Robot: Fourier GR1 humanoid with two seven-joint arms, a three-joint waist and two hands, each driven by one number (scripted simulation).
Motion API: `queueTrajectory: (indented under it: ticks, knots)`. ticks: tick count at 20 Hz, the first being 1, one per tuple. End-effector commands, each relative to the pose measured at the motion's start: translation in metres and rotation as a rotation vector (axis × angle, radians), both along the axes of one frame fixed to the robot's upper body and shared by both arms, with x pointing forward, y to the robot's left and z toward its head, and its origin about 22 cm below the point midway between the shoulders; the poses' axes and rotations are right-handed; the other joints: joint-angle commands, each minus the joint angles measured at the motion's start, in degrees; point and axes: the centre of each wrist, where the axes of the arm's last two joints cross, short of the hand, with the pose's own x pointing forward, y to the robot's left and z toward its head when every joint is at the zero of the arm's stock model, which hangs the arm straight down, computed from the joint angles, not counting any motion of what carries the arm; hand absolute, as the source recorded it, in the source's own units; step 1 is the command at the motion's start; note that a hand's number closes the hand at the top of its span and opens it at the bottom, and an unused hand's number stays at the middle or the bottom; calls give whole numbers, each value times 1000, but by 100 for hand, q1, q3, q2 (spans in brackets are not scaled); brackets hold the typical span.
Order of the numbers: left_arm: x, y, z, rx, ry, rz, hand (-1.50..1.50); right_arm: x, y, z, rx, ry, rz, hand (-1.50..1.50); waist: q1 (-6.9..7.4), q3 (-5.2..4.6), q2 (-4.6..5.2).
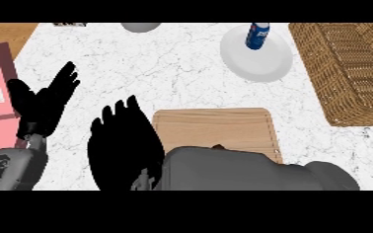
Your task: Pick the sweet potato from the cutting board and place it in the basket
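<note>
A white marble-patterned counter [167, 69] fills most of the head view, with a strip of brown wooden surface [16, 32] at its far left corner and a pink-and-red flat object [6, 109] cut off by the left edge. Along the right edge lies the woven wicker basket [342, 74], long and rectangular, its near end level with the far edge of the cutting board [218, 126]. The board is pale wood with rounded corners, set at the lower centre, well apart from the basket with bare counter between them. Across the board's near half lies the grey right forearm [241, 170], coming in from the lower right and hiding much of the wood. Its black right hand [124, 148] stands at the board's left edge, overlapping that corner, fingers straight and spread, pointing away from the robot and holding nothing. The left hand [47, 103] rests near the left edge of the view, fingers up and apart, likewise holding nothing. Beyond the board, just left of the basket, sits a round white plate [255, 64] with a blue can [257, 34] standing on its far side. A grey rounded object [140, 26] is cut off at the top edge. Of the sweet potato [217, 147] only a small dark brown sliver shows on the board, right at the upper edge of the right forearm — the rest is hidden beneath the arm, to the right of the hand and not between its fingers.
</note>
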Motion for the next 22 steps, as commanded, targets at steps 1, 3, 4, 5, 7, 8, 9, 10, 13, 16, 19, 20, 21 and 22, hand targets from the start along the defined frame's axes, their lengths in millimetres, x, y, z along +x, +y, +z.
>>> queueTrajectory:
  ticks: [1, 3, 4, 5, 7, 8, 9, 10, 13, 16, 19, 20, 21, 22]
  knots:
    - [-6, 5, -6, 8, -2, 6, 0, 12, 7, 28, -185, 48, -75, -150, -36, -1, -7]
    - [-4, 16, 1, 10, 12, 23, 0, 18, 7, 43, -200, 66, -65, -150, -109, 6, -6]
    - [-9, 12, -3, 2, 11, 26, 0, 15, 5, 42, -199, 87, -67, -150, -112, 10, -27]
    - [-8, 10, -8, -7, 16, 37, 0, 15, 2, 46, -182, 118, -58, -150, -163, 12, -9]
    - [-1, 3, -14, 12, 18, 31, 0, 19, 0, 57, -151, 155, -56, -150, -235, 11, 17]
    - [-6, 14, 0, 0, 2, 32, 0, 19, -16, 65, -95, 174, -78, -150, -220, 20, -18]
    - [-14, 15, -14, -10, 18, 36, 0, 18, -13, 70, -87, 193, -76, -150, -203, 16, -20]
    - [-6, 14, 1, -6, 10, 34, 0, 21, -27, 75, -81, 177, -70, -150, -215, 22, -12]
    - [-3, 21, -5, 1, 3, 38, 0, -3, -48, 72, 13, 167, -55, -150, -246, 23, 16]
    - [0, 11, -6, 1, -11, 29, 0, 5, -79, 71, 35, 173, -70, -150, -227, 22, 47]
    - [-3, 7, -7, 5, 9, 22, 0, -6, -93, 46, 29, 191, -80, -150, -170, 24, 56]
    - [-17, 0, -10, -2, -9, 46, 0, -11, -95, 36, 36, 197, -84, -150, -113, 27, 47]
    - [4, -3, 5, 11, -15, 23, 0, -9, -98, 23, 45, 204, -81, -150, -131, 27, 74]
    - [-7, 14, -5, -7, -10, 20, 0, -9, -123, 19, 51, 207, -84, -150, -132, 28, 78]
